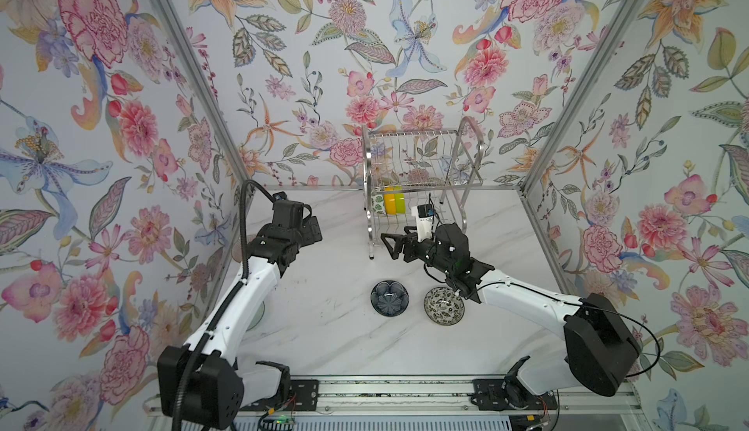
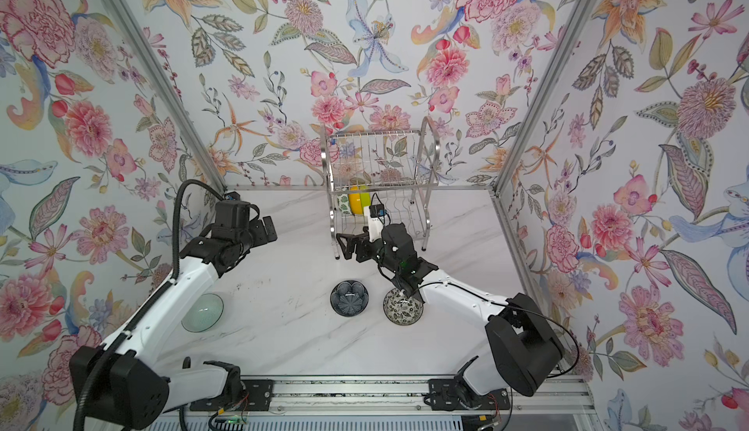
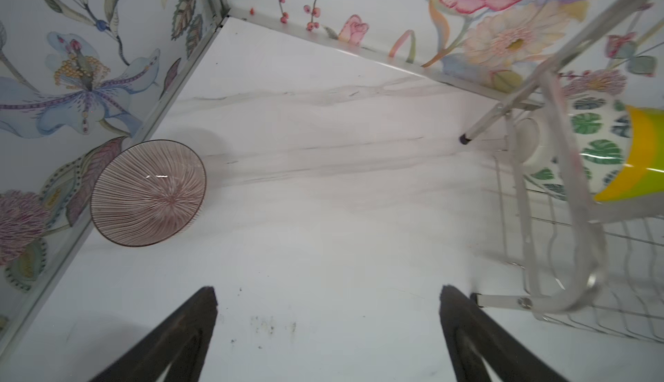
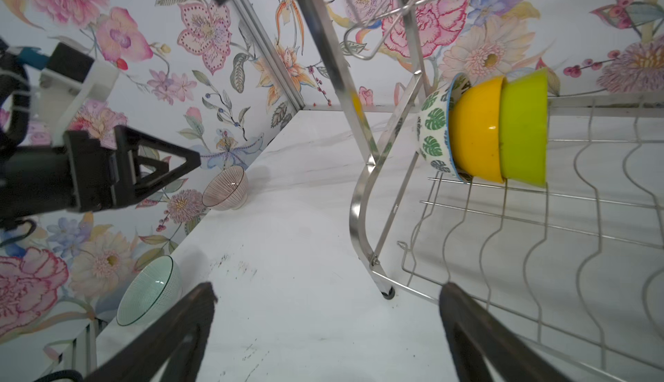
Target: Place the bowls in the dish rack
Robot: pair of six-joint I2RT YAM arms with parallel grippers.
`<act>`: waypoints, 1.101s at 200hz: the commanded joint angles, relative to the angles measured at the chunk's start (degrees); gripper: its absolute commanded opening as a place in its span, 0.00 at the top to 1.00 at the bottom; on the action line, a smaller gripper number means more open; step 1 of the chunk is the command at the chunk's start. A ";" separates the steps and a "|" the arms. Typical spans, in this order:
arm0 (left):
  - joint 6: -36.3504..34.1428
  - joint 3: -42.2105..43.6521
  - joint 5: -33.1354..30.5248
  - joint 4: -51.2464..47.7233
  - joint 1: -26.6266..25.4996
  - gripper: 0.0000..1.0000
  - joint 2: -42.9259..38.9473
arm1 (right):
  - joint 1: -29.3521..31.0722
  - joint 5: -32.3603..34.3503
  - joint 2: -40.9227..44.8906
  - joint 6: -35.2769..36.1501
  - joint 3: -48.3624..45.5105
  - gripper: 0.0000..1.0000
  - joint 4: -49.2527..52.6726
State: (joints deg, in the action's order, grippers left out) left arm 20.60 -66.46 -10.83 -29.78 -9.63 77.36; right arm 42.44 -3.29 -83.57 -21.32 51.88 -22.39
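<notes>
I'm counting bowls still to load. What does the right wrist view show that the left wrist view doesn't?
Only the right wrist view: the pale green bowl. Only the left wrist view: no bowl of its own. Both: the pink ribbed bowl, and the dish rack holding the leaf-print bowl and orange-yellow bowl on edge.

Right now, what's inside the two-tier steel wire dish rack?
The steel dish rack holds three bowls on edge on its lower shelf, nested: leaf-patterned white bowl, orange-yellow bowl, lime green bowl. Upper shelf: none visible. Their insides are hidden.
</notes>
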 commanded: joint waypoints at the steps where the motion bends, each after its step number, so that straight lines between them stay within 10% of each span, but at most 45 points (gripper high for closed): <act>1: -6.15 -3.27 -1.38 -6.24 3.98 0.01 6.98 | 3.63 10.31 -0.49 8.50 3.73 0.02 7.86; 44: -9.59 -6.07 -0.65 -5.07 12.71 0.04 17.80 | 12.47 21.57 -3.26 18.49 8.56 0.02 10.59; 150: -13.66 -10.70 4.88 5.06 18.50 0.22 30.65 | 13.88 25.53 -5.29 15.06 14.32 0.01 18.96; 220: -13.17 -11.36 6.71 5.50 19.08 0.59 34.08 | 12.09 30.76 -2.74 15.94 13.20 0.02 21.27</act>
State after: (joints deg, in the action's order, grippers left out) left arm 7.68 -77.69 -5.21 -24.38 9.02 110.56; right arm 55.68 24.38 -88.29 -5.54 64.82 -2.96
